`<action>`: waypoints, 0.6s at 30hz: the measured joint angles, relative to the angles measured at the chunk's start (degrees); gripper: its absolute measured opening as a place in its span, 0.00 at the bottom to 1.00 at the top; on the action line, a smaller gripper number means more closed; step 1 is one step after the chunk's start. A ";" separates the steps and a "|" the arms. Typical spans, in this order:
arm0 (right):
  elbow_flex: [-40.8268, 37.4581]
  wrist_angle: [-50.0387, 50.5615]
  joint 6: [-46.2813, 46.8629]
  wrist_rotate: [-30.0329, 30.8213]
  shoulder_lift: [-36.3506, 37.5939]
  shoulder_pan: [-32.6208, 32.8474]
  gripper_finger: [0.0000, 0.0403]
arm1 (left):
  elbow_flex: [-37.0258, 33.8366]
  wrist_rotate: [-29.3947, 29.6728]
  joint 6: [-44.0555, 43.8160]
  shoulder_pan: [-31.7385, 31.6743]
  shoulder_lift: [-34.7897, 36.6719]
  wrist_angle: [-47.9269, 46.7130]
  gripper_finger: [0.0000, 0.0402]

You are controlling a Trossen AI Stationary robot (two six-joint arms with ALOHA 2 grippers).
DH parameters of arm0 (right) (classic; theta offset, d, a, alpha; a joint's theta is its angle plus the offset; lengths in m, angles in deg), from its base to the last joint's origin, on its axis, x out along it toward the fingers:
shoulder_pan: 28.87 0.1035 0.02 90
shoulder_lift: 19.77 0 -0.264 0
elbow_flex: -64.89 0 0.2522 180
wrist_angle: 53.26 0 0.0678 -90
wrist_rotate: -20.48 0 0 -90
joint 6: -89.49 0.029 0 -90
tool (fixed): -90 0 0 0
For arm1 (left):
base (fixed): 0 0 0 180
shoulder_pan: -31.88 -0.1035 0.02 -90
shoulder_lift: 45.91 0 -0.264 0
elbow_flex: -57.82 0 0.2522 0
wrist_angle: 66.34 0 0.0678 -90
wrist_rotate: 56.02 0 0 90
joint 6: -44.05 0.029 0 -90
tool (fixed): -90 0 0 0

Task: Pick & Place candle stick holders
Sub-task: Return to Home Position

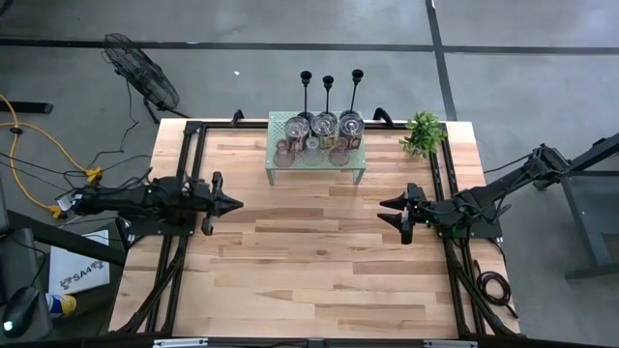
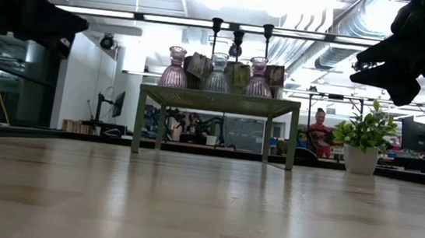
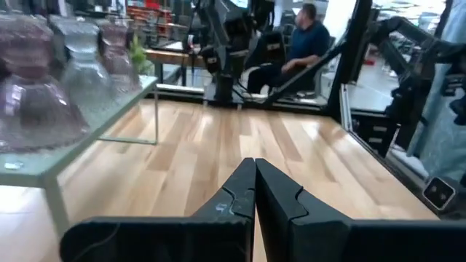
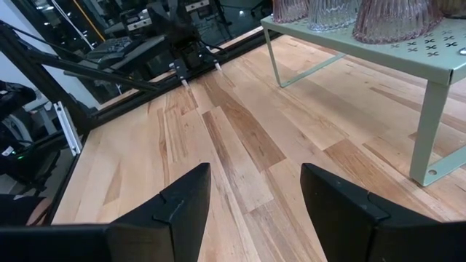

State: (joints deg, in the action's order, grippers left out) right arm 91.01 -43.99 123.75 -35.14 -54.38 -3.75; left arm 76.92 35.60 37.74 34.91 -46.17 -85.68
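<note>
Three black thin-stemmed candlesticks [image 1: 328, 95] rise at the far side of the pale green shelf [image 1: 316, 166]; their tops show in the low view [image 2: 238, 37], and their bases are hidden behind the jars. Squat glass jars [image 1: 324, 124] [image 2: 217, 74] and small glass cups [image 1: 338, 153] stand on the shelf top. My left gripper [image 1: 232, 204] [image 3: 255, 185] is shut and empty, above the table left of centre, pointing right. My right gripper [image 1: 387, 211] [image 4: 255, 191] is open and empty, right of centre, pointing left. Both hang clear of the table [image 2: 204, 204].
A small leafy plant [image 1: 423, 132] in a white pot [image 2: 361, 160] stands at the table's far right. Black frame rails [image 1: 445, 184] run along the table's sides. Bare wood lies between the two grippers and toward the near edge [image 1: 309, 290]. A person [image 3: 304, 44] sits beyond the table.
</note>
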 joint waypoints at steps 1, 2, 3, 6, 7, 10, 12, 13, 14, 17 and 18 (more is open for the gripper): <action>0.00 -0.01 -0.01 -0.04 0.00 -0.01 0.51 | -0.66 -0.42 0.02 0.00 -0.04 1.15 0.00; 0.00 -0.01 -0.01 -0.01 0.00 -0.02 0.51 | -1.39 -1.07 0.03 0.00 -0.08 2.32 0.00; 0.00 -0.01 0.00 -0.01 0.00 0.00 0.51 | -2.08 -1.52 0.03 0.00 -0.14 3.86 0.00; 0.00 -0.01 0.01 -0.01 0.00 0.00 0.51 | -4.08 -1.87 0.04 0.00 -0.05 7.07 0.00; 0.00 -0.01 0.00 -0.01 0.00 -0.01 0.51 | -4.33 -1.45 0.03 0.00 -0.07 7.18 0.00; 0.00 -0.03 -0.01 -0.01 0.00 -0.01 0.51 | -4.34 -1.49 0.57 0.00 -0.20 6.28 0.00; 0.00 0.01 0.00 -0.01 0.00 0.00 0.51 | -4.38 -1.50 1.54 0.00 -0.42 6.27 0.00; 0.00 0.00 -0.01 -0.01 0.00 0.00 0.51 | -4.39 -1.43 1.70 0.00 -0.42 6.26 0.00; 0.00 -0.01 -0.01 -0.01 0.00 -0.02 0.51 | -4.42 -1.30 1.80 -0.02 -0.42 6.26 0.00; 0.00 -0.01 0.01 -0.01 0.00 0.00 0.51 | -4.44 -1.28 1.56 0.00 -0.42 6.26 0.00; 0.00 -0.01 0.00 -0.01 0.00 0.00 0.51 | -4.44 -1.28 1.56 0.00 -0.42 6.26 0.00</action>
State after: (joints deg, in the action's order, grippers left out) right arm 91.01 -44.01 123.75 -35.15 -54.38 -3.75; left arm 72.47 34.32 39.30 34.91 -46.59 -79.41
